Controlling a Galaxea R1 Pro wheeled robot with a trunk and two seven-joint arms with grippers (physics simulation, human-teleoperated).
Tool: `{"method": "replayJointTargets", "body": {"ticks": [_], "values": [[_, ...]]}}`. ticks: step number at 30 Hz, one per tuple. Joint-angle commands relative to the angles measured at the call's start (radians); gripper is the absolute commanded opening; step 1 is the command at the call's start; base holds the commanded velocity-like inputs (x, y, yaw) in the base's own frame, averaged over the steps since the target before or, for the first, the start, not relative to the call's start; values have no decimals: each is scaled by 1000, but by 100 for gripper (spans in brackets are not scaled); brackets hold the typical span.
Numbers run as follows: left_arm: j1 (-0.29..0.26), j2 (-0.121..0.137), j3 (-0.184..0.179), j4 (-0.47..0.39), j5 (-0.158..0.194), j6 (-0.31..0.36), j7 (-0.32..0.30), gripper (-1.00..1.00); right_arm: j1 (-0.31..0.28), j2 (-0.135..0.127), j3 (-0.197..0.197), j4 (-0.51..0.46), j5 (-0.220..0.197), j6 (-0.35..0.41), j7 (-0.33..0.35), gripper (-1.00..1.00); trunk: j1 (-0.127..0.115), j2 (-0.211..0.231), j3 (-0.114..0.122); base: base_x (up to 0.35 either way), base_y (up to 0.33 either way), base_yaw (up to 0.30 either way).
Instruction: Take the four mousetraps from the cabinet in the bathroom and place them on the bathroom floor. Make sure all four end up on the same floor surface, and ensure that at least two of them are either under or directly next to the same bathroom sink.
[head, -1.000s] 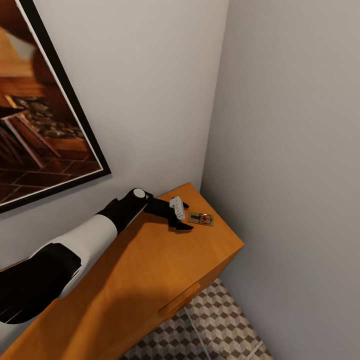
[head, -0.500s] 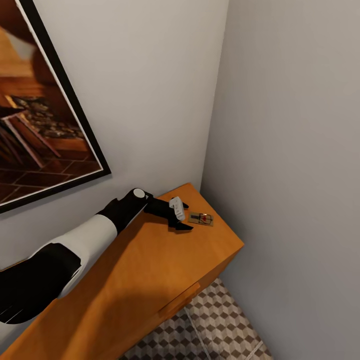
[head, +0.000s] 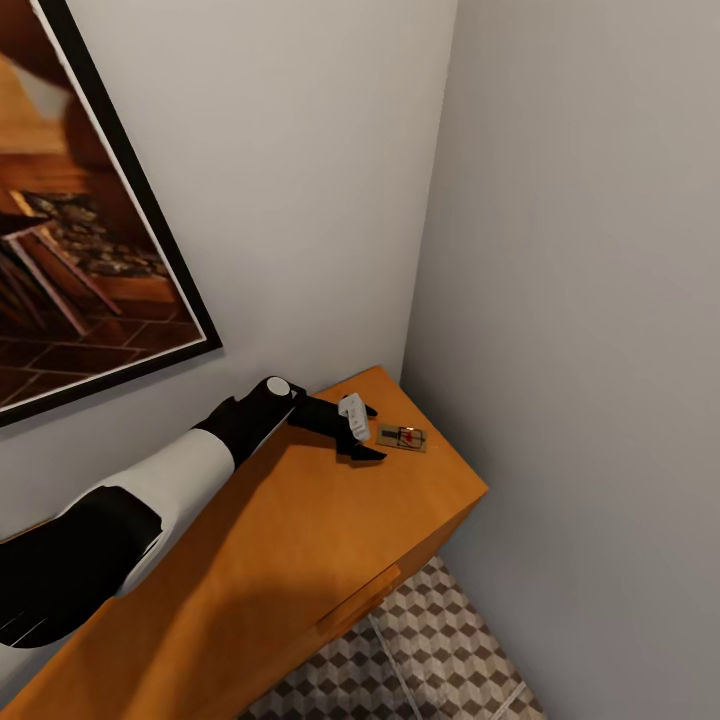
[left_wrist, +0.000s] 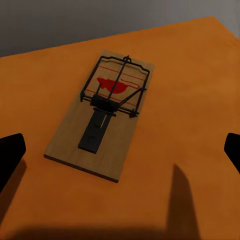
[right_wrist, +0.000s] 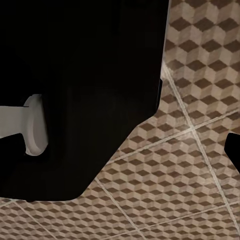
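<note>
Mousetrap (head: 402, 438) in the head view lies flat on the orange-wood cabinet (head: 300, 560) top, near its far end corner, with the side wall (head: 600, 300) at three o'clock of it and the back wall (head: 300, 200) at twelve. No writing can be read on it from here, just a red mark on the board. The left gripper (head: 368, 430) hangs just at nine o'clock of the trap, its two black fingers spread apart and nothing between them. A framed picture (head: 90, 260) hangs on the back wall at ten o'clock of the arm. The cabinet's front edge drops off at five o'clock of the trap, a slim bar handle (head: 358, 598) shows below, and the cube-patterned bathroom floor (head: 440, 650) lies beyond it; room around the trap is tight toward the corner, freer along the cabinet top toward seven o'clock. In the left wrist view the mousetrap (left_wrist: 102, 112) rests on the orange top between the two dark fingertips (left_wrist: 10, 155), which stand wide apart and clear of the board; its red printed shape under the wire bar carries no legible lettering. In the right wrist view a dark robot part (right_wrist: 80, 90) hides much of the tiled floor (right_wrist: 190, 170); a fingertip (right_wrist: 233, 150) shows at each side edge, and the right gripper is open.
</note>
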Motion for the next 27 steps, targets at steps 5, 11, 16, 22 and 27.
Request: {"method": "replayJointTargets", "body": {"ticks": [5,11,16,22,27], "values": [[-1,0,0,0,-4,-2,-1,100,0,0,-9,1,7,-3,4,100,1,-2,-1,0,0,0],[-1,0,0,1,-5,-2,-1,100,0,0,-9,1,6,-3,4,100,1,-2,-1,0,0,0],[-1,0,0,2,-5,-2,-1,100,0,0,-9,1,6,-3,4,100,1,-2,-1,0,0,0],[-1,0,0,3,-5,-2,-1,100,0,0,-9,1,7,-3,4,100,1,-2,-1,0,0,0],[-1,0,0,3,-5,-2,-1,100,0,0,-9,1,8,-3,4,100,1,-2,-1,0,0,0]]}}
